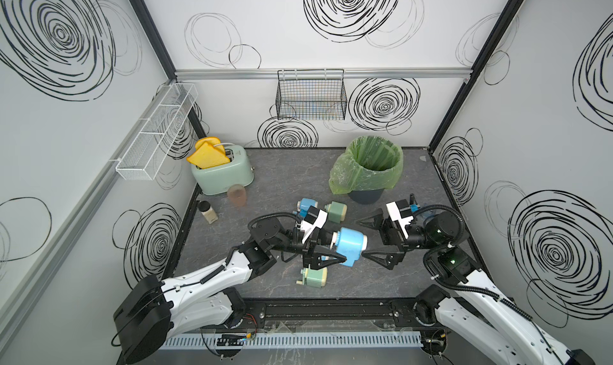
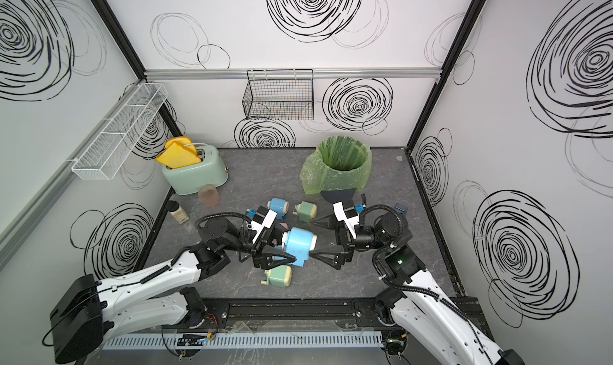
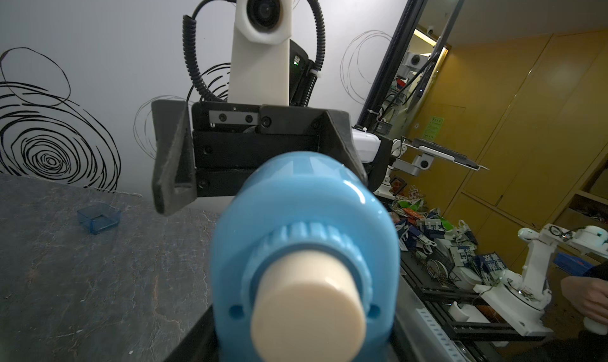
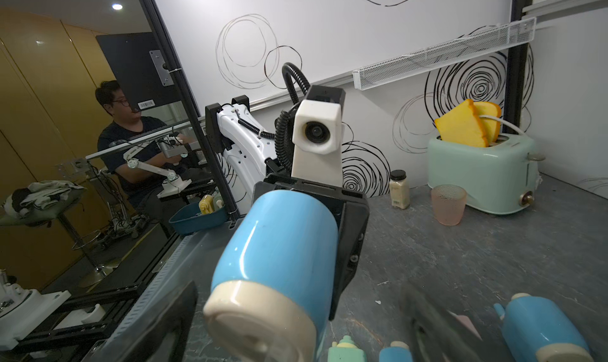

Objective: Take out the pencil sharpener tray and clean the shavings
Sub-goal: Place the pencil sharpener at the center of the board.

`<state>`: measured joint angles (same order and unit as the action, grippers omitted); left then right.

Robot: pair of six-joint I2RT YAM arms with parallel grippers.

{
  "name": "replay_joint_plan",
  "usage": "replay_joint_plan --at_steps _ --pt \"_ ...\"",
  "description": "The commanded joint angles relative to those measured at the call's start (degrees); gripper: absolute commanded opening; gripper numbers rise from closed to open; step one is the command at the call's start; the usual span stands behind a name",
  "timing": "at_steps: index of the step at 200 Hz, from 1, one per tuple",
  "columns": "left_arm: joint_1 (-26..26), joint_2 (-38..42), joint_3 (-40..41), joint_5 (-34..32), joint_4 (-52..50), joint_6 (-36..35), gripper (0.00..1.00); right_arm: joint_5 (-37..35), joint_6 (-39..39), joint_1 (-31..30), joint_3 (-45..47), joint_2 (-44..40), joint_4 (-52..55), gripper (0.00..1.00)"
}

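Blue sharpener [image 3: 306, 219]: raised above tabletop [image 1: 282, 181].
Left end effector [image 1: 337, 247]: holding it.
Right end effector [image 1: 362, 238]: wide, fingers either side of cream end.
Tray [image 3: 98, 217]: clear blue, on tabletop.

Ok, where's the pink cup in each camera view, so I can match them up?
Both top views: the pink cup stands left of centre, just in front of the mint toaster.
Left wrist: not in it.
Right wrist: the pink cup stands beside the mint toaster, near the spice jar.
Shared landmark: the blue sharpener held up between the arms shows in all four.
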<state>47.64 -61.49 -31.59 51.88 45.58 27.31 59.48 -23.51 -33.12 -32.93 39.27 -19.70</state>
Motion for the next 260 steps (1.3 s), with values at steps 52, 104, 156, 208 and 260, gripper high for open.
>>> replay_joint_plan --at_steps 52,104,156,208,260 --pt "0.5 1.9 -2.0 -2.6 -2.5 -5.9 0.27 -9.1 1.4 -8.1 -2.3 3.3 -0.1 0.84" --pt "0.4 4.1 -1.6 -6.0 -4.8 -7.1 0.33 -12.4 2.4 -8.0 -3.9 3.8 4.1 0.51" --pt "-2.9 6.4 -1.2 -14.6 -7.4 -3.7 0.97 -17.3 3.6 0.3 -1.2 3.3 7.7 0.38" --pt "-18.4 11.6 -5.7 -15.2 -18.9 3.1 0.97 -34.1 3.9 18.0 2.5 -2.0 24.1 0.38" --pt "-21.2 16.1 -4.4 -14.9 -22.1 1.4 0.97 -59.8 -1.3 22.4 8.0 1.9 24.6 0.37"
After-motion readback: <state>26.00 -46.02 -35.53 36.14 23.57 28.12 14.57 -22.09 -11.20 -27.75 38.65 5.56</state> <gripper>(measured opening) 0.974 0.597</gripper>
